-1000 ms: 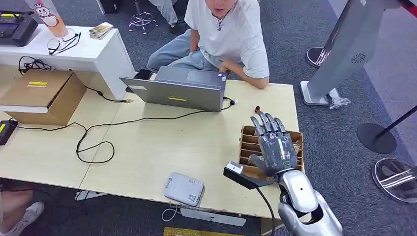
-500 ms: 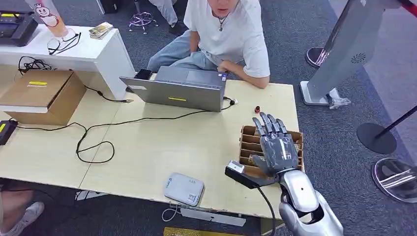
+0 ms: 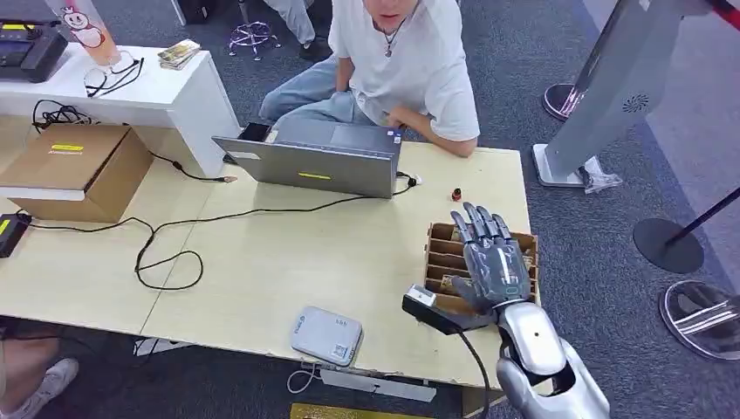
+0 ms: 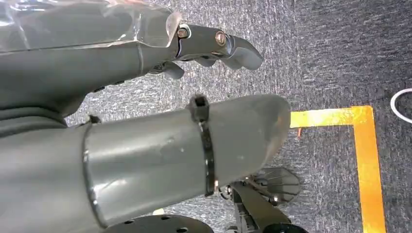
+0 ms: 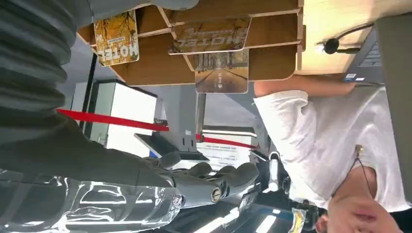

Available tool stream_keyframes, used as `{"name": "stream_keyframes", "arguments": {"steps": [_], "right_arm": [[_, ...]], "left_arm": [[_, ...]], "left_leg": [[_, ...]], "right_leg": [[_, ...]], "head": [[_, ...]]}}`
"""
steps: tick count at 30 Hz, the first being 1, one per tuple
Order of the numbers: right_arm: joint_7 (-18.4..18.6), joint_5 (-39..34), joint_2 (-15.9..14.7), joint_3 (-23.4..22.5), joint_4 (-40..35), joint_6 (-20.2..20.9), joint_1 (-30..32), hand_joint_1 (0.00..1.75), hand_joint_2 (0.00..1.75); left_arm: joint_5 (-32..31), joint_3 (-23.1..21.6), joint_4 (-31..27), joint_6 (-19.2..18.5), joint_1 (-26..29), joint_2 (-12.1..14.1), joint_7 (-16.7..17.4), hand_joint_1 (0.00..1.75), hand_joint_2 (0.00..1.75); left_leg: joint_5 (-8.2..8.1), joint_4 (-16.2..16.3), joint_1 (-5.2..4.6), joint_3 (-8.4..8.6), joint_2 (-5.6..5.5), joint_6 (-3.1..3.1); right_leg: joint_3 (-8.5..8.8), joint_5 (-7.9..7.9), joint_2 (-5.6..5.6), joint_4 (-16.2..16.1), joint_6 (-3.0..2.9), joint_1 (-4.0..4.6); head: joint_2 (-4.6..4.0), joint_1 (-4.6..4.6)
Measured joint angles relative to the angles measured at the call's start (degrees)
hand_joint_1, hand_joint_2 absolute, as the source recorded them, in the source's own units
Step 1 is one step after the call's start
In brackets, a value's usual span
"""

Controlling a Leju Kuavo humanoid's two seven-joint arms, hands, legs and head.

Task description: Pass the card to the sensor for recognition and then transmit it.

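Hovering flat over the brown slotted cardboard card rack (image 3: 524, 240) at the right end of the desk, the right hand (image 3: 490, 253) has its fingers stretched out and apart and holds nothing. In the right wrist view, printed hotel cards (image 5: 221, 70) stand in the rack's compartments, one yellow card (image 5: 116, 36) in a slot to the side. The grey rounded card sensor (image 3: 325, 334) lies near the front edge of the pale wooden desk (image 3: 288, 262), well apart from the rack, with a white cable hanging below it.

A grey open laptop (image 3: 314, 161) sits at the far edge, its back toward the robot, and a person in a white T-shirt (image 3: 401, 61) sits behind it with an arm on the desk. A black cable (image 3: 166, 253) loops across the wood. A small dark red-topped object (image 3: 455, 193) stands near the rack's far side. At the left, a brown cardboard box (image 3: 74, 166) rests beside a white counter (image 3: 174, 96) that carries glasses and a small stack of cards.

The floor is dark grey carpet (image 3: 602, 288); round stanchion bases and a grey kiosk stand (image 3: 611, 87) are at the right. In the left wrist view, the left hand (image 4: 145, 97) hangs above carpet marked with yellow tape (image 4: 362, 145), fingers loosely extended with nothing in them.
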Motion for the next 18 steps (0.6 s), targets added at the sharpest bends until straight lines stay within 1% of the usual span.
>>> {"name": "stream_keyframes", "arguments": {"steps": [3, 4, 6, 7, 8, 9, 14, 16, 18], "right_arm": [[0.00, 0.00, 0.00, -0.18, 0.35, 0.02, -0.24, 0.38, 1.75], [0.00, -0.02, 0.00, -0.28, 0.52, 0.06, -0.34, 0.38, 1.75], [0.00, -0.04, 0.00, -0.46, 0.83, 0.11, -0.62, 0.75, 1.75], [0.00, -0.04, 0.00, -0.50, 1.05, 0.15, -0.78, 0.68, 1.75], [0.02, -0.09, 0.00, -0.53, 1.23, 0.17, -0.90, 0.68, 1.75], [0.02, -0.09, 0.00, -0.57, 1.40, 0.17, -1.01, 0.63, 1.75], [0.07, -0.11, 0.00, -0.63, 2.25, 0.20, -1.45, 0.68, 1.75], [0.09, -0.13, 0.00, -0.68, 2.58, 0.26, -1.66, 0.68, 1.75], [0.13, -0.17, 0.00, -0.76, 3.06, 0.26, -1.84, 0.65, 1.75]], "left_arm": [[-0.02, 0.00, 0.02, 0.00, -0.04, 0.00, 0.15, 0.00, 0.00], [-0.02, 0.00, 0.00, 0.00, -0.08, 0.00, 0.17, 0.00, 0.00], [-0.04, 0.00, 0.00, 0.00, -0.13, 0.00, 0.22, 0.00, 0.00], [-0.04, 0.00, 0.02, 0.00, -0.14, 0.00, 0.24, 0.00, 0.00], [-0.07, 0.00, 0.00, 0.00, -0.16, 0.02, 0.26, 0.00, 0.00], [-0.09, 0.00, 0.00, 0.00, -0.19, 0.00, 0.31, 0.00, 0.00], [-0.13, 0.00, 0.00, 0.00, -0.23, 0.00, 0.42, 0.00, 0.00], [-0.22, 0.00, 0.00, -0.02, -0.27, 0.00, 0.48, 0.00, 0.00], [-0.28, 0.00, 0.00, -0.07, -0.30, 0.02, 0.52, 0.00, 0.00]], "left_leg": [[0.00, 0.00, 0.00, 0.00, 0.00, 0.00], [0.00, 0.00, 0.00, 0.00, 0.00, 0.00], [0.00, 0.00, 0.00, 0.00, 0.00, 0.00], [0.00, 0.00, 0.00, 0.00, 0.00, 0.00], [0.00, 0.00, 0.00, 0.00, 0.00, 0.00], [0.00, 0.00, 0.00, 0.00, 0.00, 0.00], [0.00, 0.00, 0.00, 0.00, 0.00, 0.00], [0.00, 0.00, 0.00, 0.00, 0.00, 0.00], [0.00, 0.00, 0.00, 0.00, 0.00, 0.00]], "right_leg": [[0.00, 0.00, 0.00, 0.00, 0.00, 0.00], [0.00, 0.00, 0.00, 0.00, 0.00, 0.00], [0.00, 0.00, 0.00, 0.00, 0.00, 0.00], [0.00, 0.00, 0.00, 0.00, 0.00, 0.00], [0.00, 0.00, 0.01, 0.00, 0.00, 0.00], [0.00, 0.00, 0.00, 0.00, 0.00, 0.00], [0.00, 0.00, 0.00, 0.00, 0.00, 0.00], [0.00, 0.00, 0.00, 0.00, 0.00, 0.00], [0.00, 0.00, 0.00, 0.00, 0.00, 0.00]], "head": [[0.00, 0.00], [0.00, 0.00], [0.00, 0.00], [0.00, 0.00], [0.00, 0.00], [0.00, 0.00], [0.00, 0.00], [0.00, 0.00], [0.00, 0.00]]}}
